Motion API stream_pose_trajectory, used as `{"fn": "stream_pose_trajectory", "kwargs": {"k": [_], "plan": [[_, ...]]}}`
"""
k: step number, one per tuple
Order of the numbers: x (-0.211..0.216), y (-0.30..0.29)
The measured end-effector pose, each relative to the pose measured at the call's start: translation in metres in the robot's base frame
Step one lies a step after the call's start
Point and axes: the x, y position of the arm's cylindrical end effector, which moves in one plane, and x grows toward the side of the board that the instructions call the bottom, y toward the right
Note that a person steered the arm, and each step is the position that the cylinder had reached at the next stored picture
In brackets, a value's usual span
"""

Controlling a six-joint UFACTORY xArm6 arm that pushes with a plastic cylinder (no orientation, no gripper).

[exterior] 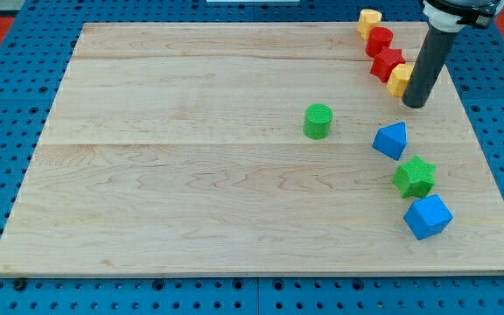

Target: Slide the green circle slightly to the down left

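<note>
The green circle (318, 121) is a short green cylinder standing on the wooden board (191, 175), right of the board's middle. My tip (416, 105) is the lower end of the dark rod, up and to the right of the green circle and well apart from it. The tip sits just below a yellow block (399, 80) and above a blue triangle-like block (391, 140).
Along the view's top right lies a chain: a yellow block (370, 19), a red block (379, 40), a red star-like block (387, 64). At the lower right are a green star (415, 177) and a blue cube-like block (427, 217).
</note>
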Motion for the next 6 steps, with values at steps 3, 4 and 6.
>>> {"fn": "stream_pose_trajectory", "kwargs": {"k": [3, 4, 6], "plan": [[0.056, -0.111], [0.057, -0.11], [0.029, -0.052]]}}
